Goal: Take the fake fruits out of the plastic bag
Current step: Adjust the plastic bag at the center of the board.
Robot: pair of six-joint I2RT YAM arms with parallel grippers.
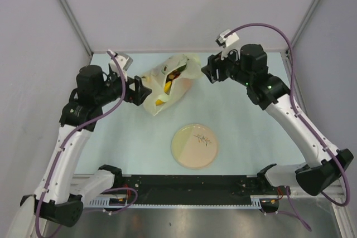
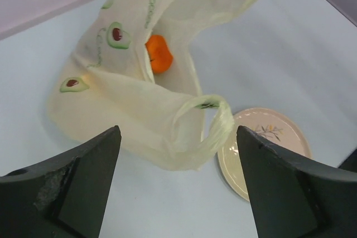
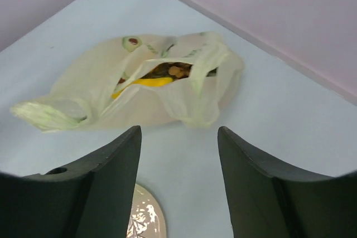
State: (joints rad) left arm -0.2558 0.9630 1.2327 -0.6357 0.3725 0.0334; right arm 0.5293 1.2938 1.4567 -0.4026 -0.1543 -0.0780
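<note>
1. Plastic bag (image 1: pixel 167 85): pale, translucent, printed with avocados. It lies crumpled on the table (image 1: pixel 245 137) at the far middle, between the two grippers, with its mouth gaping and one handle loop (image 2: pixel 215 121) flopped toward the near side.
2. Fake fruits: all that can be seen are inside the bag. An orange (image 2: pixel 159 54) shows through the opening in the left wrist view. A yellow piece (image 3: pixel 150 81) and some dark pieces behind it show in the right wrist view. None is seen lying out on the table.
3. Left gripper (image 1: pixel 142 92): it is held just left of the bag, jaws spread wide, nothing between them.
4. Right gripper (image 1: pixel 207 72): it is held just right of the bag, jaws apart and empty, facing the mouth.
5. Plate (image 1: pixel 195 146): round and cream, it is set near of the bag and apart from it, and carries nothing.
6. Step in hand, as judged: the approach to the bag, with no fruit yet extracted.
7. Next move, as judged: the film or a handle is to be pinned by one gripper while a fruit at the mouth is pinched by the other. Thin film may be caught along with the fruit.
8. Edges and room: the far wall (image 1: pixel 189 9) stands close behind the bag, so little space is left there. Open table is available to the near left and near right of the plate for setting fruits down.
</note>
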